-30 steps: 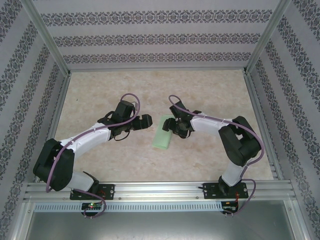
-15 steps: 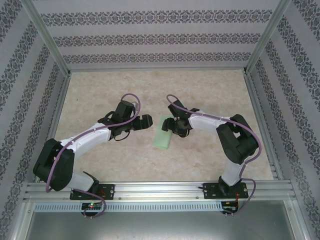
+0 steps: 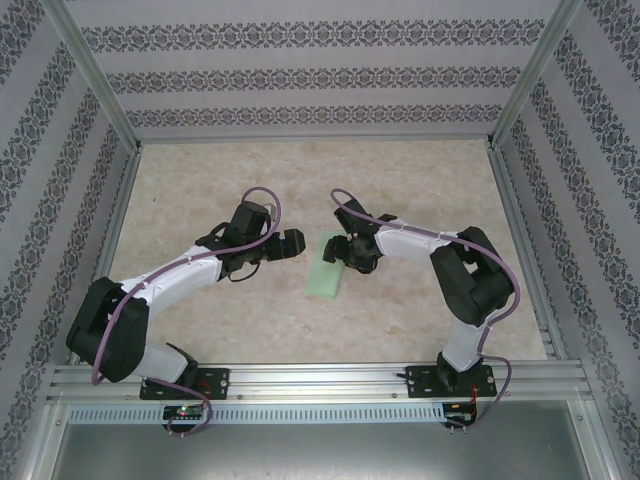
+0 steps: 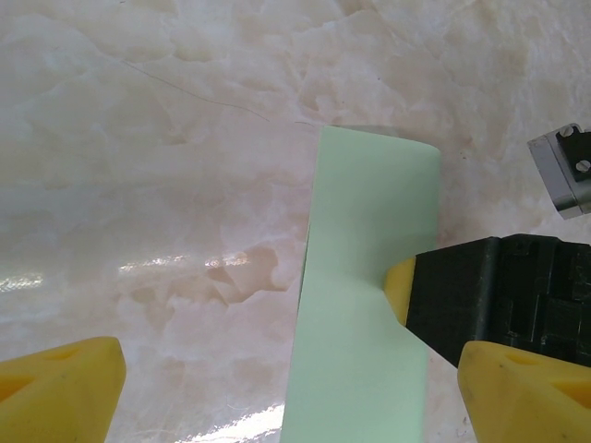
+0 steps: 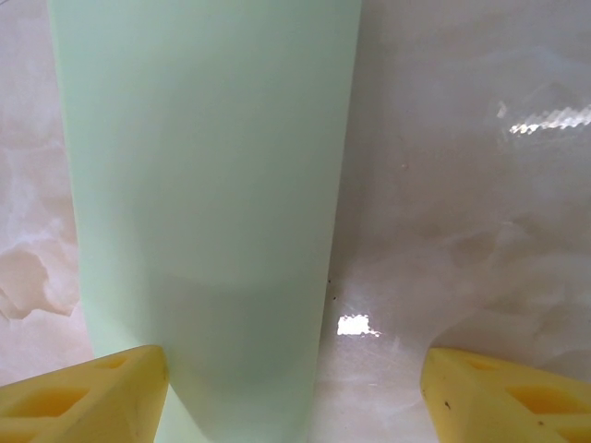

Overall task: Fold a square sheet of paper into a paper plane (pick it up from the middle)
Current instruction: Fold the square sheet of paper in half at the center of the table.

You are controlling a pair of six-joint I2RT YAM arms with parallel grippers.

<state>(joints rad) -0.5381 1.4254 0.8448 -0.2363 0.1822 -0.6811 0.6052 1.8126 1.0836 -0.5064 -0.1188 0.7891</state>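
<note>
The square sheet of paper (image 3: 327, 270) lies on the table as a long, narrow pale green folded strip. My right gripper (image 3: 341, 250) hangs open low over its far end. In the right wrist view the paper (image 5: 203, 185) runs up from between the open right gripper (image 5: 295, 397), and one fingertip (image 5: 83, 397) sits over its left edge. My left gripper (image 3: 291, 243) is open just left of the strip. In the left wrist view the paper (image 4: 365, 277) lies inside the open left gripper (image 4: 291, 397), and a right-gripper fingertip (image 4: 399, 288) touches its edge. The paper plane is out of view.
The marble-patterned table (image 3: 200, 180) is ringed by an aluminium frame (image 3: 520, 230) and patterned walls. Both arms reach in from their bases at the near rail (image 3: 320, 378).
My right gripper has opened slightly over the paper's end. The left arm and the paper have stayed put.
</note>
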